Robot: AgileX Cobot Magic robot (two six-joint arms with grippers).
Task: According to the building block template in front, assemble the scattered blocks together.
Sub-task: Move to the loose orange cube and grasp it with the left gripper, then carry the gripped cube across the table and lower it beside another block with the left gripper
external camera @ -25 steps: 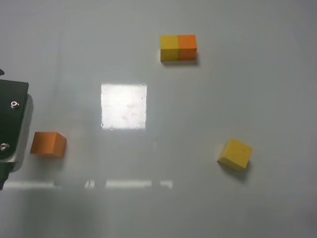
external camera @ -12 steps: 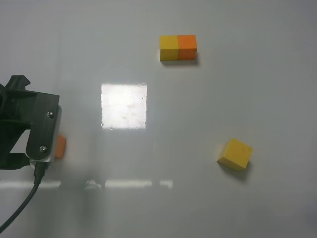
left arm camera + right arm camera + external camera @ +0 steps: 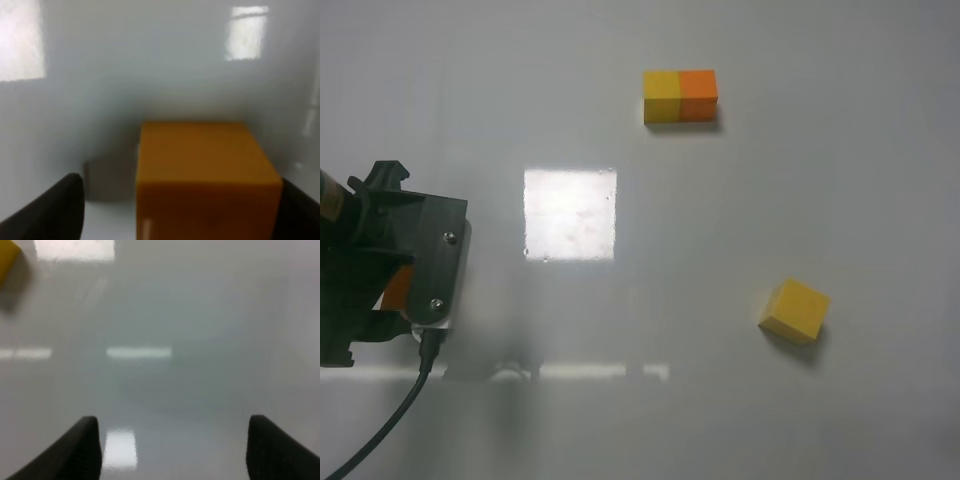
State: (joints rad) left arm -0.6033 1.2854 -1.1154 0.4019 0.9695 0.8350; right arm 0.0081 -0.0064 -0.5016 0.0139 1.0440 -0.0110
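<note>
The template (image 3: 680, 96), a yellow cube joined to an orange cube, sits at the far middle of the table. A loose yellow cube (image 3: 794, 310) lies at the right; its corner shows in the right wrist view (image 3: 7, 260). A loose orange cube (image 3: 205, 175) lies at the left, mostly hidden under my left arm in the high view (image 3: 398, 286). My left gripper (image 3: 175, 210) is open, its fingers (image 3: 50, 210) on either side of the orange cube, not touching it. My right gripper (image 3: 172, 450) is open and empty, out of the high view.
The white table (image 3: 720, 220) has a bright light reflection (image 3: 570, 213) left of centre. My left arm's camera mount and cable (image 3: 410, 270) cover the left edge.
My left arm has moved rightward into view and over the orange cube, which was fully visible one second ago and is now almost covered. The other cubes have not moved.
</note>
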